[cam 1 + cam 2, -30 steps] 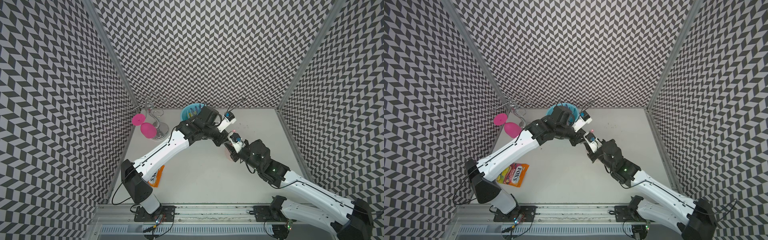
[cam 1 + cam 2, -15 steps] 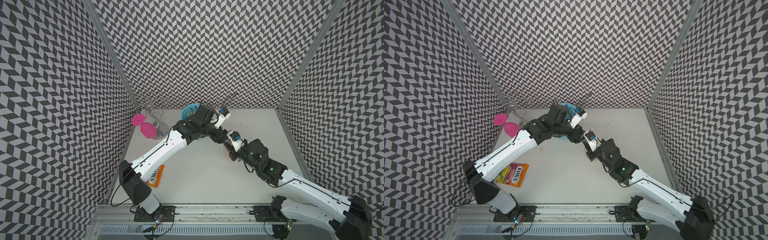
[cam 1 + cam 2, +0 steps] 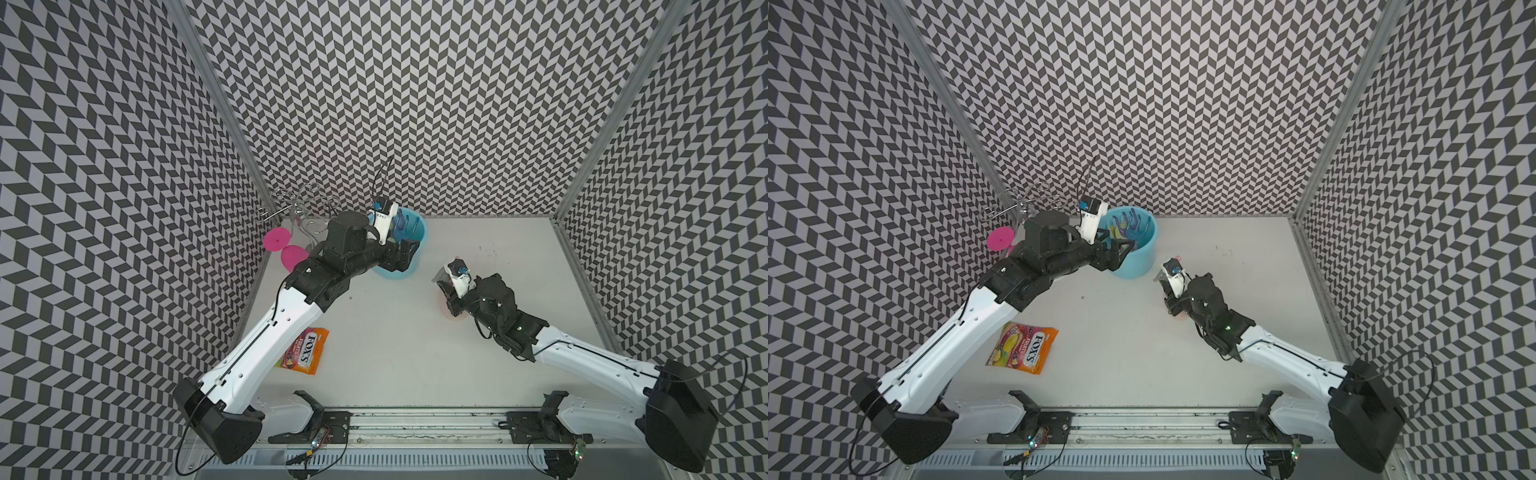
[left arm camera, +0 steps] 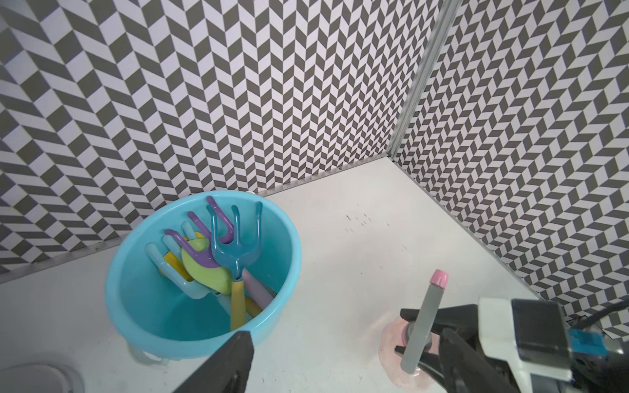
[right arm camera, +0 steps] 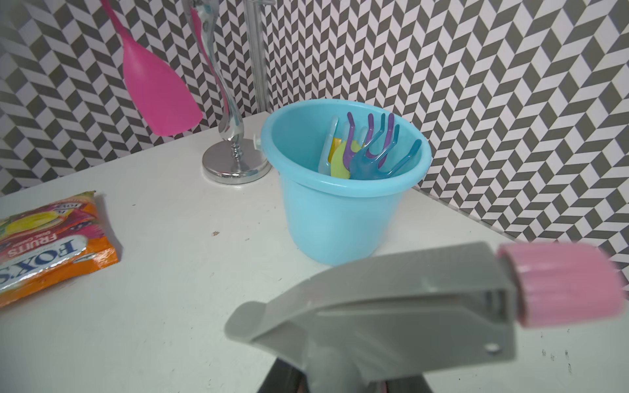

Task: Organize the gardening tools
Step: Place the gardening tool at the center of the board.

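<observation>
A light-blue bucket [image 3: 417,259] [image 3: 1138,257] [image 4: 292,245] [image 5: 340,221] stands at the back of the table. It holds the gardening tools: a blue fork [image 4: 235,251] [image 5: 371,163] on top, a purple fork [image 4: 200,253], a green trowel [image 4: 204,272], a pale-blue fork [image 4: 170,270] and a yellow piece. My left gripper [image 3: 405,253] [image 3: 1121,249] hangs at the bucket's near rim, open and empty; both of its fingers [image 4: 228,364] show. To the right, my right gripper [image 3: 451,293] [image 3: 1173,299] is shut on the neck of the upright pink spray bottle [image 4: 422,326] [image 5: 391,306].
A magenta wine glass [image 3: 276,239] [image 3: 1000,239] [image 5: 156,88] hangs from a chrome rack [image 5: 235,163] at the back left, close to the bucket. An orange snack packet [image 3: 305,351] [image 3: 1023,347] [image 5: 51,238] lies at the front left, beside the left arm.
My left arm has swung from beside the right gripper back to the bucket, and its jaws have gone from shut to open. My right gripper still holds the spray bottle in about the same place.
</observation>
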Available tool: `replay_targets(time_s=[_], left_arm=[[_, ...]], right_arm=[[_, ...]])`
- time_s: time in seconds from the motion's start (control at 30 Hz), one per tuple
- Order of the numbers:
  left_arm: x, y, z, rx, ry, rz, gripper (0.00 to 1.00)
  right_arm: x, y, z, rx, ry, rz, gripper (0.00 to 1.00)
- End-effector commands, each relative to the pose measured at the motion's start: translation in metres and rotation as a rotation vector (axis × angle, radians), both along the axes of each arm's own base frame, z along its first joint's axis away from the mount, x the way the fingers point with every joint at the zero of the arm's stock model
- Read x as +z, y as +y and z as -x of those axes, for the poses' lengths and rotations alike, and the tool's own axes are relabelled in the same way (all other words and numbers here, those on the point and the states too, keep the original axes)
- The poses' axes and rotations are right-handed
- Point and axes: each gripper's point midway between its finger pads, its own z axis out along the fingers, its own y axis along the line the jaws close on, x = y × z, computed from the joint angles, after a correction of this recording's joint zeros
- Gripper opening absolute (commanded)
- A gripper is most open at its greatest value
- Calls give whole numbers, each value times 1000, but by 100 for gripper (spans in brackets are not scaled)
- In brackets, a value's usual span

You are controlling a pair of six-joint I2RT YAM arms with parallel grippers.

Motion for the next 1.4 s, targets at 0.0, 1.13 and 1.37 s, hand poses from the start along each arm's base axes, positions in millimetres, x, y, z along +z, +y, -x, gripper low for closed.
replay_targets(time_s=[0.0,1.13,1.37], left_arm=[[0,15,0,59,-5,43,87],[-82,46,9,185,108,84,87],[-88,46,5,187,118,72,87]], right_arm=[[42,3,-23,-25,-92,-152,10],[-10,-32,-155,-195,-167,-259,13],[-25,-28,-170,-201,-153,-255,14]])
